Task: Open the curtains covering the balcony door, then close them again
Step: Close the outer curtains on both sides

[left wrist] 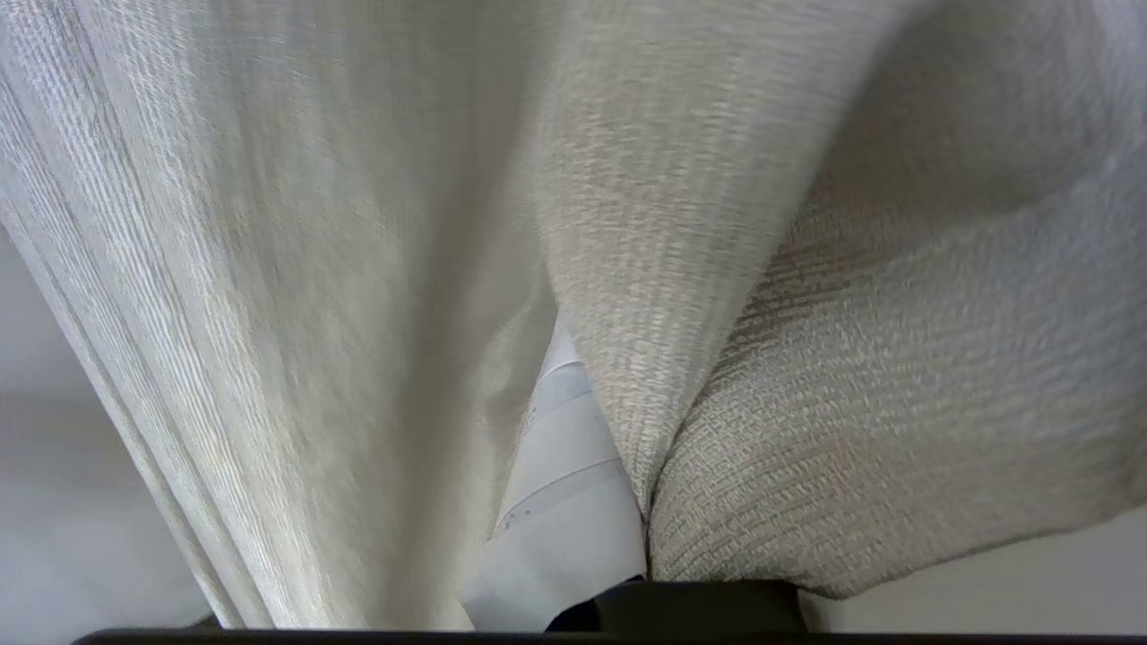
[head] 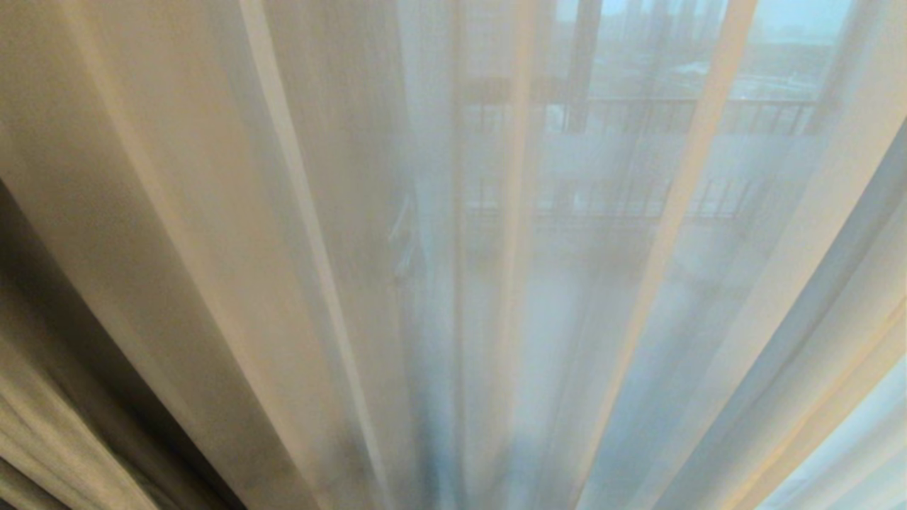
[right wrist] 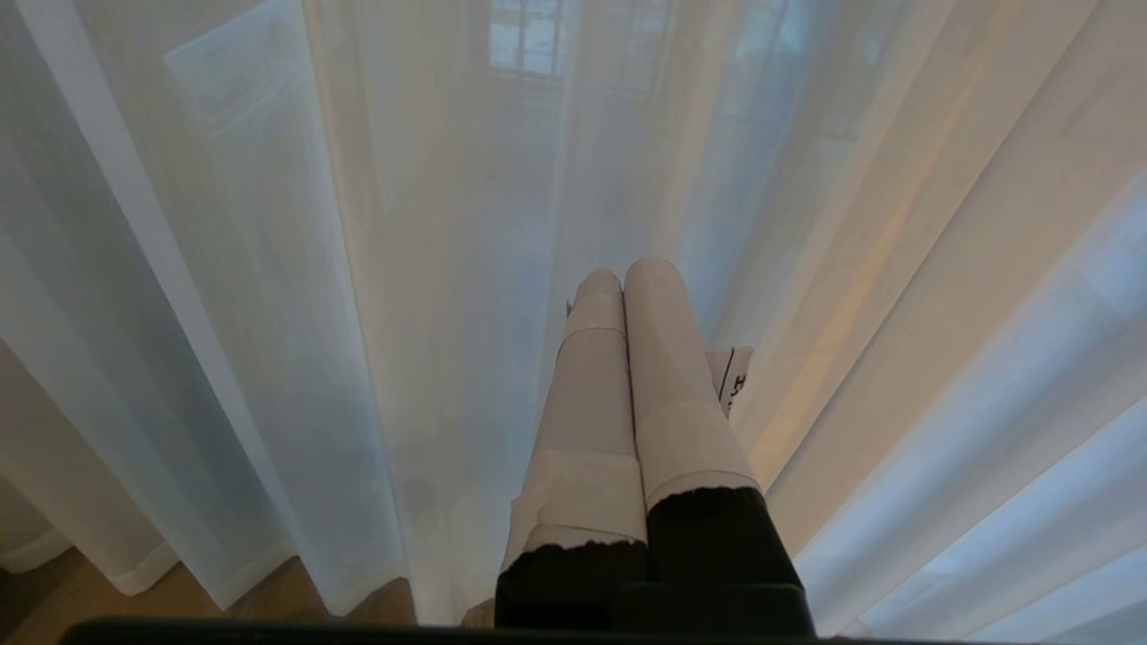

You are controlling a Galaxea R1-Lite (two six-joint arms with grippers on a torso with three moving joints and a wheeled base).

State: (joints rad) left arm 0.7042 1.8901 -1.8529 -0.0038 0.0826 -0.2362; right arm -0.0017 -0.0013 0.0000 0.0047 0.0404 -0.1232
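Curtains (left wrist: 806, 376) hang with folds running floorward, my left gripper (left wrist: 627, 502) pinching the cream layer, right gripper (right wrist: 627, 296) pressed together.

The right gripper (right wrist: 625, 273) has its two white-wrapped fingers (right wrist: 591, 376) pressed together, with nothing between them. It points at the sheer curtain (right wrist: 269, 313), which hangs in long folds over the whole view. Through the thin cloth a window (right wrist: 524, 40) with dark bars shows faintly. Under the hem of the curtain a strip of wooden floor (right wrist: 54, 600) is visible.
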